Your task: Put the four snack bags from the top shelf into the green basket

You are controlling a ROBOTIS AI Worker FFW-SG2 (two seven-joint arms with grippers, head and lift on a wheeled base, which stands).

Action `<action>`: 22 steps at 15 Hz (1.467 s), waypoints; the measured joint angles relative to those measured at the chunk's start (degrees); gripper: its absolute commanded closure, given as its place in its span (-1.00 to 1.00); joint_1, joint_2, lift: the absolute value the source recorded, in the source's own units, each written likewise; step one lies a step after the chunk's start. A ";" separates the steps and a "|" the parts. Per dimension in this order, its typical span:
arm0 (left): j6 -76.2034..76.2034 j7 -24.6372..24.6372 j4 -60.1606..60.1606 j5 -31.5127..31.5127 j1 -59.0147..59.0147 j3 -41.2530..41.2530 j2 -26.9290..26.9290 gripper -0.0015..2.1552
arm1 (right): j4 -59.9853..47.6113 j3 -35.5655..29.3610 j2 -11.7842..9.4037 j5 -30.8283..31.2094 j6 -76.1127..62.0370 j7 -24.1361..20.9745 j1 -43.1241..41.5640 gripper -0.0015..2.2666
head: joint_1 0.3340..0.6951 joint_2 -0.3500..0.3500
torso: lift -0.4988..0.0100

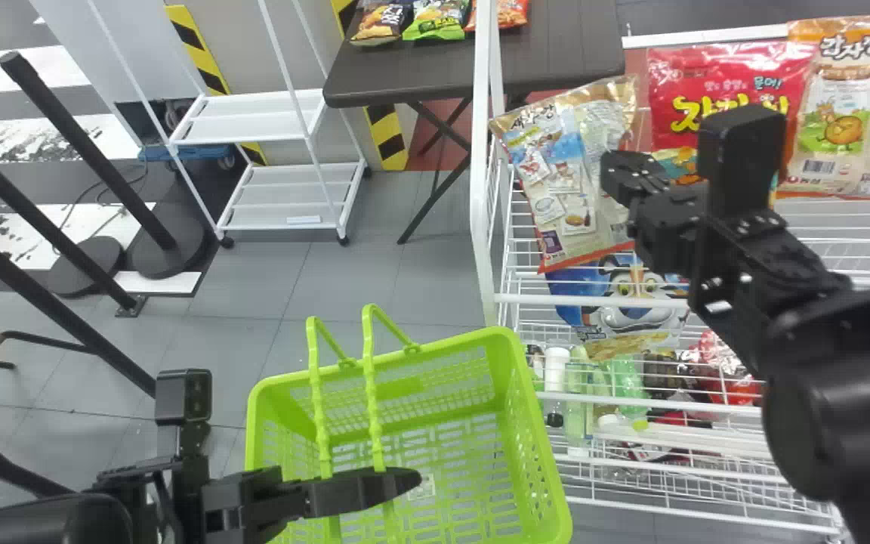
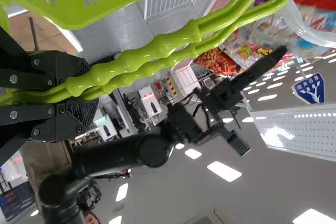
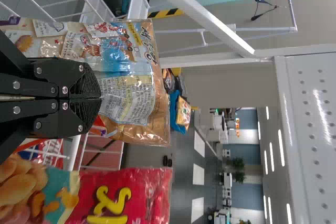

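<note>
Right claw (image 1: 619,171): fingers pressed together on the tan and blue snack bag (image 1: 567,177), pinching it from the side; in the right wrist view my claw (image 3: 100,98) lies against the bag's label panel. Bag position: near the left edge of the top shelf (image 1: 590,301), just beside the white corner post (image 1: 484,151), top end up, somewhat tilted in the head view. The red snack bag (image 1: 707,94) is upright toward the shelf's back edge, right of the held bag. The orange and tan snack bag (image 1: 843,143) stands right of the red one, the two overlapping along their sides. I note a blue bag (image 1: 582,283) beneath the top shelf's front rail, partly behind the held bag, with bottles (image 1: 556,370) on the tier below. Left claw (image 1: 405,480): closed on both raised handles of the green basket (image 1: 514,423); the left wrist view has the bars running between my claw's fingers. Basket: upright, open side up, left of the shelf's front left corner, its right rim near the wire side, apart from the held bag.
</note>
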 measured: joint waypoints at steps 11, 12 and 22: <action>0.84 0.00 0.89 -0.07 -2.31 -1.63 -0.15 0.99 | -37.22 -3.64 0.00 -4.65 21.97 0.03 28.59 0.99 | 1.00 0.51 | 0.96; 0.94 0.00 0.89 -0.04 -2.37 -1.83 -0.18 0.99 | -37.75 -2.79 0.00 -5.92 24.65 0.04 28.90 0.99 | 1.00 0.56 | 0.96; 1.22 0.00 0.39 -0.03 -2.08 -2.59 -0.26 0.99 | -20.78 13.78 0.00 -10.32 34.99 -3.69 17.02 0.99 | 1.00 1.00 | 0.96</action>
